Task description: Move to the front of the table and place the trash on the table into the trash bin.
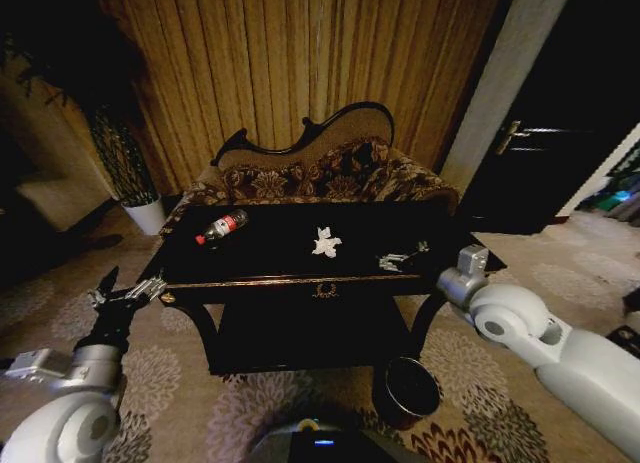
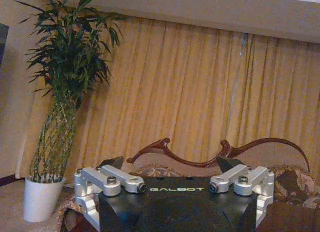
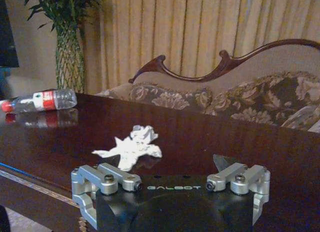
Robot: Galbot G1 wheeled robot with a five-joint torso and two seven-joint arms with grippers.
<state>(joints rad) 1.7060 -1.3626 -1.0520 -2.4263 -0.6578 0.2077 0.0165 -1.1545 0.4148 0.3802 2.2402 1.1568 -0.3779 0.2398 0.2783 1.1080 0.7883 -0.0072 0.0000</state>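
A tall green bamboo-like plant in a white pot (image 1: 148, 215) is standing at the far left by the ribbed golden curtain (image 1: 300, 53). In front of it, the left gripper (image 1: 128, 295) is hovering just off the left front corner of the large glossy black wooden table with gold edge trim (image 1: 270, 280); its fingers are spreading wide apart and are holding nothing. In the left wrist view the left gripper (image 2: 176, 179) is pointing toward the curtain and the plant.

On the tabletop, toward the left rear, a clear plastic bottle with a red label and red cap (image 1: 221, 227) is lying on its side. Near the middle of the table a crumpled white paper wad (image 1: 326, 243) is resting, well apart from the bottle; the right wrist view is showing the same wad (image 3: 131, 147) close ahead and the bottle (image 3: 40, 100) farther off.

Behind the table an ornate floral-patterned sofa with a dark curved wooden frame (image 1: 320, 168) is sitting against the curtain. The right gripper (image 1: 404, 256) is reaching over the right part of the tabletop, its fingers parted and gripping nothing.

On the patterned carpet below the table's right front, a small round dark maroon-brown bin with a black rim (image 1: 406, 390) is standing, much lower than the tabletop.
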